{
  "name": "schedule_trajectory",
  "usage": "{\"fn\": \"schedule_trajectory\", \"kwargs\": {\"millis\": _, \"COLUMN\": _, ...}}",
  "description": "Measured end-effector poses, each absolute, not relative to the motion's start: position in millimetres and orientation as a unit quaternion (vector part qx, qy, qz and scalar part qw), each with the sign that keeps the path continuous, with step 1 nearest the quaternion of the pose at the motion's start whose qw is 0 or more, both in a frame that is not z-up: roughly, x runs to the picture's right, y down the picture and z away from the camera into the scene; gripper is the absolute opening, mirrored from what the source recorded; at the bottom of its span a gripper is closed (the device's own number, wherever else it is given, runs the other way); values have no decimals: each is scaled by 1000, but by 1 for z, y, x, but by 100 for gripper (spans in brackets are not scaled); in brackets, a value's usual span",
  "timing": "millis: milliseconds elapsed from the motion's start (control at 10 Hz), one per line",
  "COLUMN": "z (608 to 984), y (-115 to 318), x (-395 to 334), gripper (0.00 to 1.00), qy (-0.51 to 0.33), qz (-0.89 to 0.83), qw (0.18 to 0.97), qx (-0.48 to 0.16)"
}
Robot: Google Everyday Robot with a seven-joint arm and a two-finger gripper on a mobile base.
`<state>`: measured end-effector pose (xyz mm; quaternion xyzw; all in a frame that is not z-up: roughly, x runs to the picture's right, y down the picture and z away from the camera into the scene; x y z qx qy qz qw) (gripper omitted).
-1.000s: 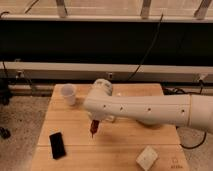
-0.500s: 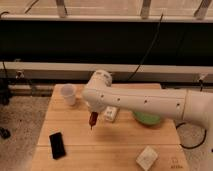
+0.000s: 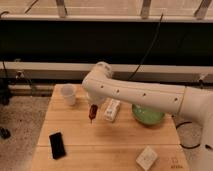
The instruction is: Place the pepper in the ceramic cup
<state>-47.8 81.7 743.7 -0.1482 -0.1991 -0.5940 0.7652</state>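
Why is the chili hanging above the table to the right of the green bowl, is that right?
Not quite: in the camera view the chili hangs at the gripper to the left of the green bowl, between it and the white cup. It is above the table.

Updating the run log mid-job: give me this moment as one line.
gripper: over table, right of white ceramic cup | load: dark red slender pepper hanging below | cup: upright | placement: pending

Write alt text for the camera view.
A white robot arm reaches over a wooden table, its gripper holding a dark red pepper above the tabletop, right of the white cup. A white bottle, green bowl, black phone and small white box also sit there.
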Motion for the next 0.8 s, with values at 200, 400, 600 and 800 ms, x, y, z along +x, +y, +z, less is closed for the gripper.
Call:
{"fn": "schedule_trajectory", "kwargs": {"millis": 200, "z": 746, "y": 65, "x": -53, "gripper": 0, "qy": -201, "qz": -601, "qw": 761, "qx": -140}}
{"fn": "schedule_trajectory", "kwargs": {"millis": 400, "z": 748, "y": 57, "x": -59, "gripper": 0, "qy": -205, "qz": -603, "qw": 759, "qx": -136}}
{"fn": "schedule_trajectory", "kwargs": {"millis": 600, "z": 749, "y": 43, "x": -65, "gripper": 0, "qy": -206, "qz": -607, "qw": 757, "qx": -128}}
{"fn": "schedule_trajectory", "kwargs": {"millis": 800, "z": 752, "y": 31, "x": -76, "gripper": 0, "qy": -210, "qz": -612, "qw": 753, "qx": -119}}
